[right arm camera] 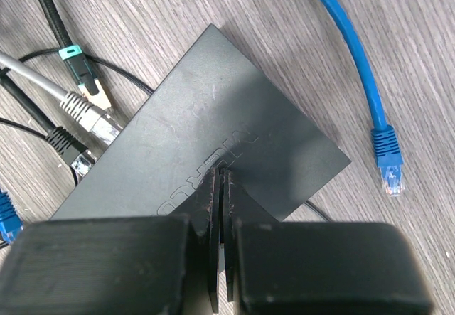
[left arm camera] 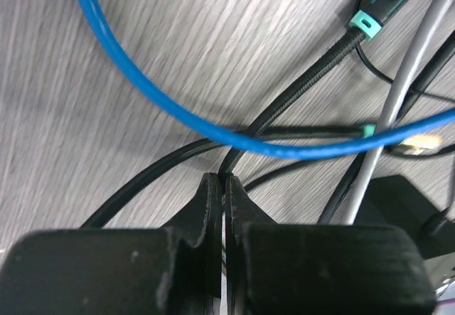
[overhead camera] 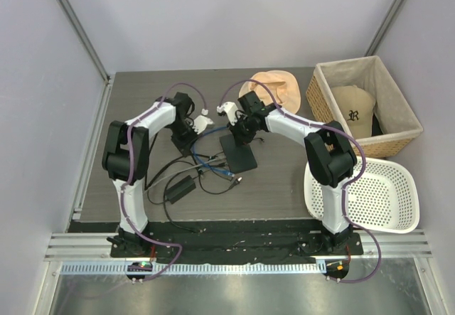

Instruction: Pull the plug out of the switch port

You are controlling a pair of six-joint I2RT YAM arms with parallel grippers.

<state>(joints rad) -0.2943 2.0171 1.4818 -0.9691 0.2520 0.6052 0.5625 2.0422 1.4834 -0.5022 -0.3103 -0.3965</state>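
The flat black switch point(overhead camera: 239, 153) lies mid-table and fills the right wrist view point(right arm camera: 213, 123). My right gripper point(right arm camera: 222, 176) is shut and empty, its tips on the switch's top face; in the top view it point(overhead camera: 238, 130) is at the switch's far end. A grey-cabled metal plug point(right arm camera: 91, 116) and a black plug point(right arm camera: 71, 151) sit at the switch's left edge. The blue cable point(left arm camera: 213, 126) loops left of the switch. One blue plug point(right arm camera: 388, 164) lies loose on the table to its right. My left gripper point(left arm camera: 225, 180) is shut among cables, a black braided cable point(left arm camera: 298, 80) reaching its tips.
A black adapter brick point(overhead camera: 181, 187) lies among black leads in front of the left arm. A peach hat point(overhead camera: 274, 87) lies behind the right gripper. A wicker basket point(overhead camera: 330, 102) holding a cap stands at the back right, with a white plastic basket point(overhead camera: 398, 187) in front of it.
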